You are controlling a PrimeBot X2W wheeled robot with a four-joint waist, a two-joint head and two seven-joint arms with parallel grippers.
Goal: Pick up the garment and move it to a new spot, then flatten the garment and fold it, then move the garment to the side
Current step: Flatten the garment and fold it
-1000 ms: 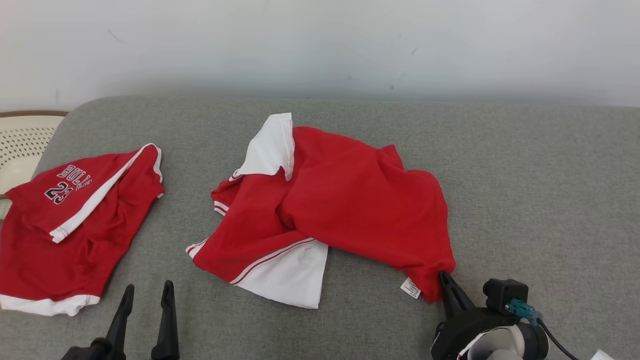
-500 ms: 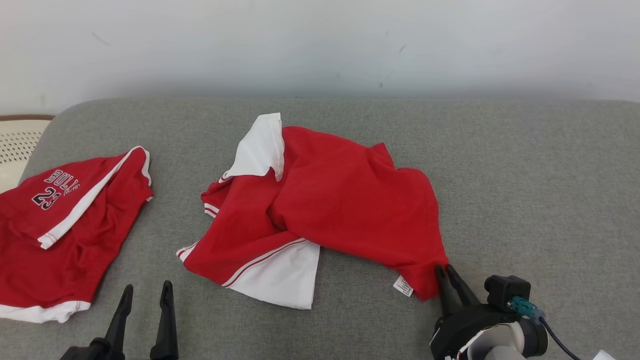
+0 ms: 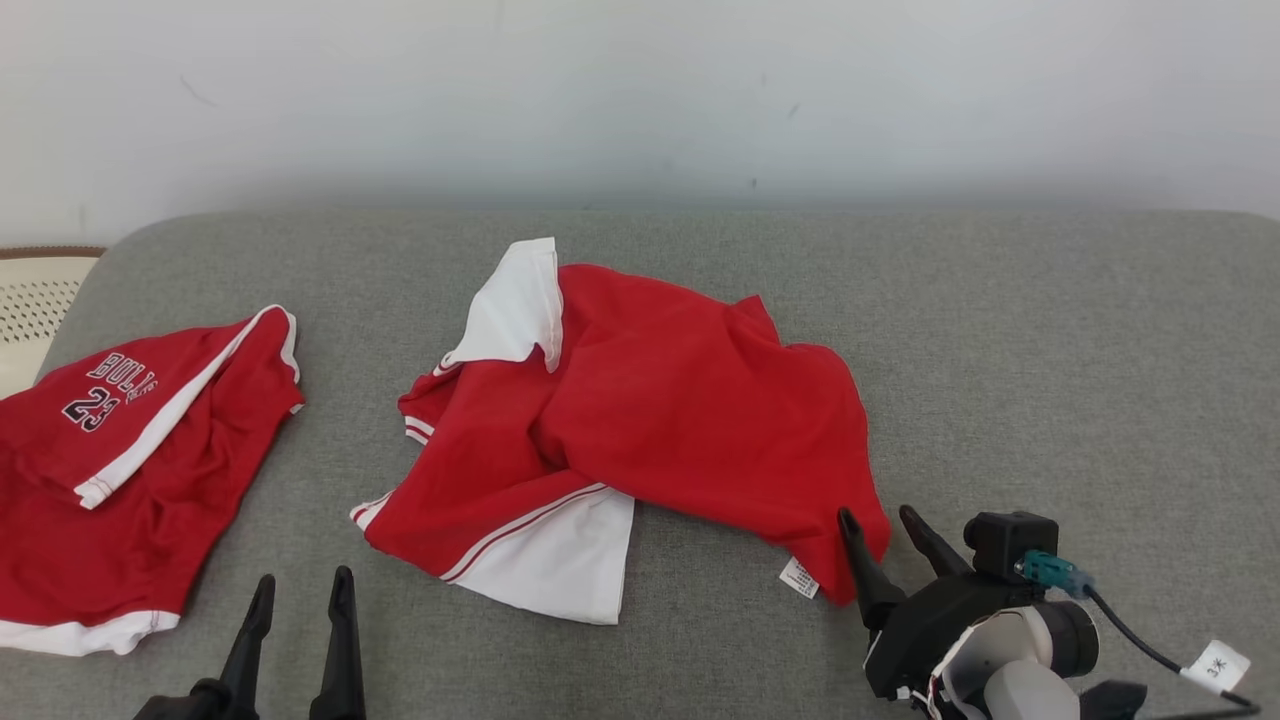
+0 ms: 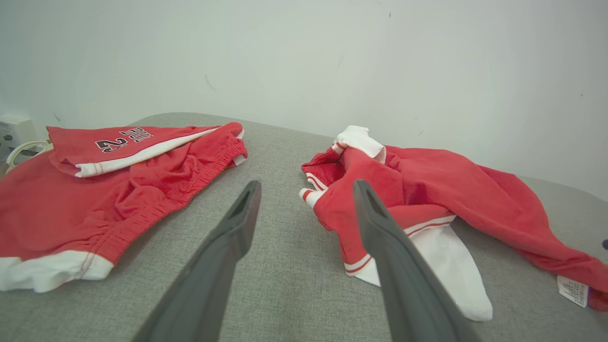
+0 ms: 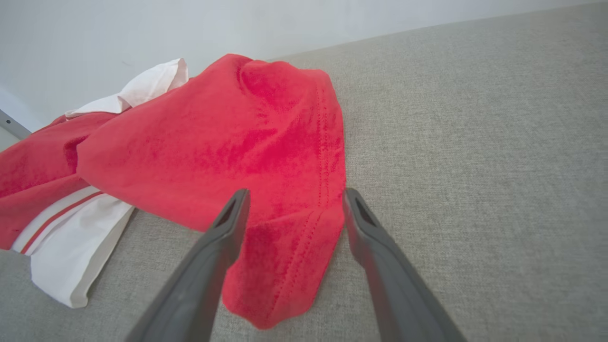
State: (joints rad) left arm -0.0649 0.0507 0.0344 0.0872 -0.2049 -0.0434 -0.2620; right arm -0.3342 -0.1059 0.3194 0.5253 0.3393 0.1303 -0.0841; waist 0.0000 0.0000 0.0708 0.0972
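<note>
A big grey cushion [image 3: 1050, 350] goes from one side to the other, with a pale wall [image 3: 640, 90] behind it.

The red and white shirt [image 3: 680, 400] lies on the cushion near the middle. It is all bunched up, not flat. A white part sticks up at its back, and another white part pokes out at the front. A small white label [image 3: 799, 578] hangs at its front right corner.

A pair of red shorts [image 3: 130, 480] lies on the cushion at the left, well apart from the shirt. It has a white stripe and the number 23 on it.

The right gripper [image 3: 878, 515] is down at the front right corner of the shirt. Its two dark fingers are spread wide, one on each side of that red corner. It is not pinching the cloth. I cannot tell if a finger touches it.

The left gripper [image 3: 304, 577] is at the front of the cushion, between the shorts and the shirt. Its fingers are apart too, and it holds nothing.

A bit of a cream basket [image 3: 40, 290] with little holes peeks out at the far left.
</note>
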